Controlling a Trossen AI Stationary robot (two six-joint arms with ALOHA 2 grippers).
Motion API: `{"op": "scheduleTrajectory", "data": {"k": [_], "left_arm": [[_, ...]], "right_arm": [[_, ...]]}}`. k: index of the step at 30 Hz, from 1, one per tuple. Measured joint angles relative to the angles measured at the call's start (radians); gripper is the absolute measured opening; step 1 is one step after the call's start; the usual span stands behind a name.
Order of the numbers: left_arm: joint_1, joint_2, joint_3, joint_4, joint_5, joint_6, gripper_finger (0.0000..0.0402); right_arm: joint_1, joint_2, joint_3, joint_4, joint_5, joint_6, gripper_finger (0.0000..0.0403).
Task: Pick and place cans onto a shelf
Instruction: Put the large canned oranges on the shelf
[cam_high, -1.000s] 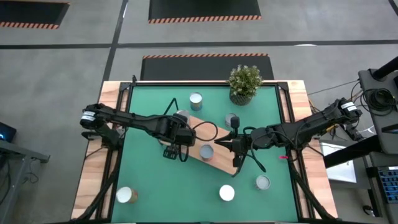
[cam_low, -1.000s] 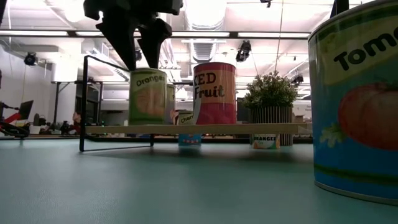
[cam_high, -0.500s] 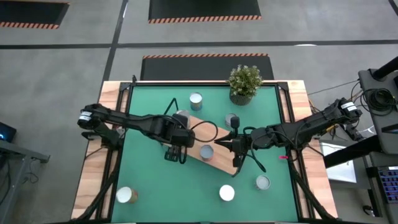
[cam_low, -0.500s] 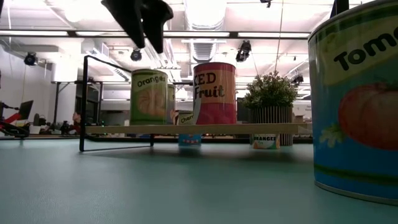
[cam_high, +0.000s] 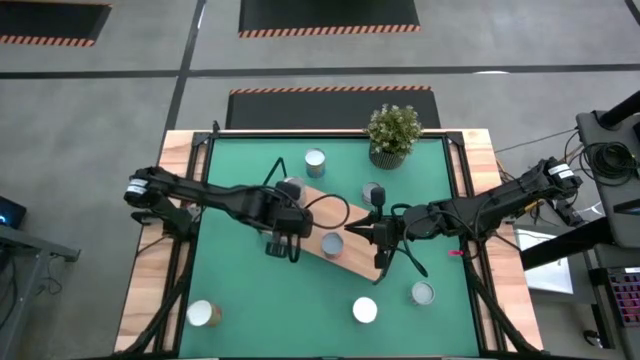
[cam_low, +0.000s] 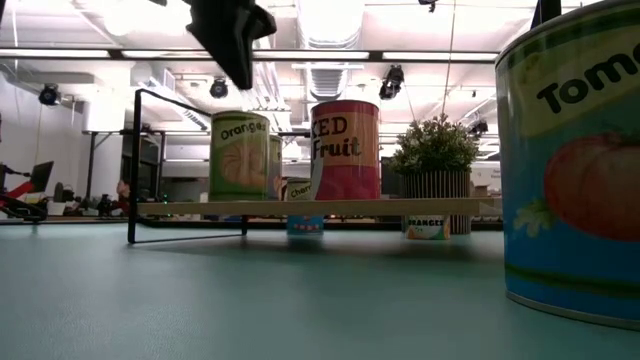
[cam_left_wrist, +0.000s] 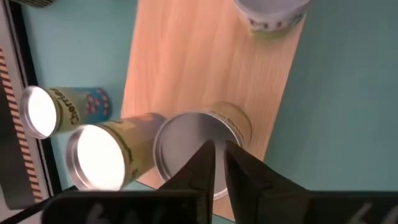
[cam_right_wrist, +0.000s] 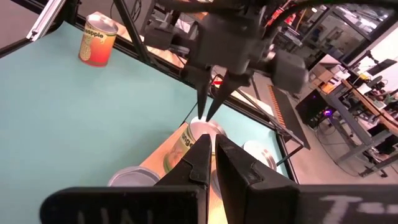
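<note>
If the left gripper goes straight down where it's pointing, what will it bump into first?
Probably the silvery top of the orange can on the shelf. The left gripper, fingers nearly shut, hangs right above it, though its height above the lid is unclear.

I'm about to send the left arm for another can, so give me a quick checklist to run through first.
1. Left gripper clear of the orange can: ok, it hangs above the can, touching nothing.
2. Orange can upright on the shelf: ok.
3. Left fingers open for a pick: not ok, they are shut and empty.
4. Right gripper out of the way: cannot tell; it is shut and empty over the shelf's other end.
5. Cans waiting on the mat: ok, three near the front edge.
6. Room on the shelf: ok, bare board beside the red fruit can.
</note>
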Motion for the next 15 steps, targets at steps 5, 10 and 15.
{"op": "scheduleTrajectory", "data": {"k": [5, 10, 15], "left_arm": [[0.000, -0.001, -0.065, -0.002, 0.000, 0.000, 0.0020], [0.000, -0.007, -0.108, -0.002, 0.000, 0.000, 0.0002], [0.001, -0.009, -0.112, -0.036, -0.003, 0.001, 0.0001]], "right_arm": [[0.000, 0.000, 0.000, -0.001, 0.000, 0.000, 0.0013], [0.000, 0.000, 0.000, -0.001, 0.000, 0.000, 0.0013], [0.000, 0.000, 0.000, -0.001, 0.000, 0.000, 0.0013]]}}
